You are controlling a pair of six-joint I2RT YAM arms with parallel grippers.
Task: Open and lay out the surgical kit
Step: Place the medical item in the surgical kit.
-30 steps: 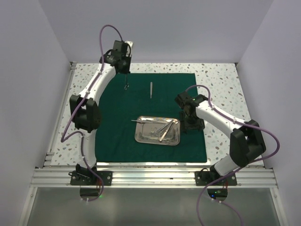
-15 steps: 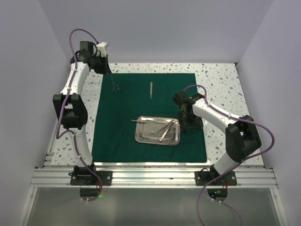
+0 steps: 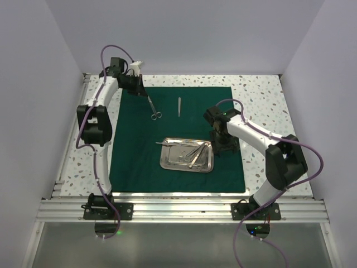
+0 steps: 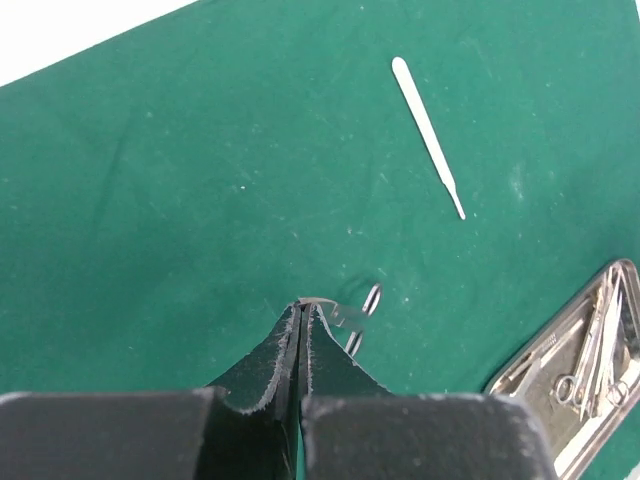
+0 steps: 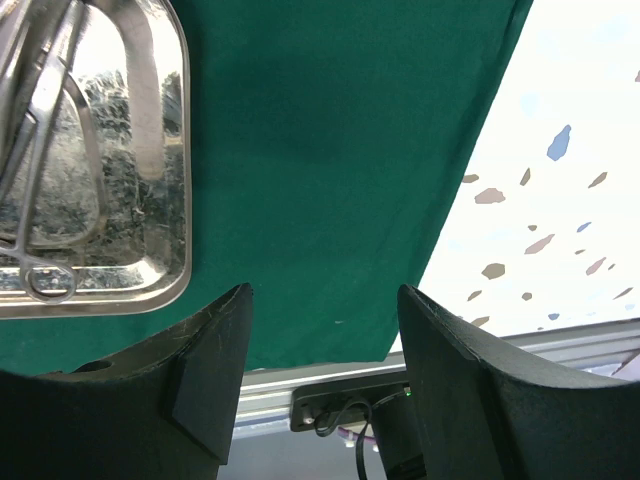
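The left end effector is pinched tight on the ring tool, a thin silver thing with ring handles. The rings hang low over the far left part of the green cloth. I cannot tell if they touch it. The right end effector is wide and holds nothing. It hangs over the cloth, just beside the shiny tray. Other tools lie in the tray. One slim tool lies flat on the cloth near the ring tool. The cloth is spread out on the counter.

I think the job now is to put the ring tool down. Go down slowly until the rings rest. Lay it flat beside the slim tool, not on it. Then let go.
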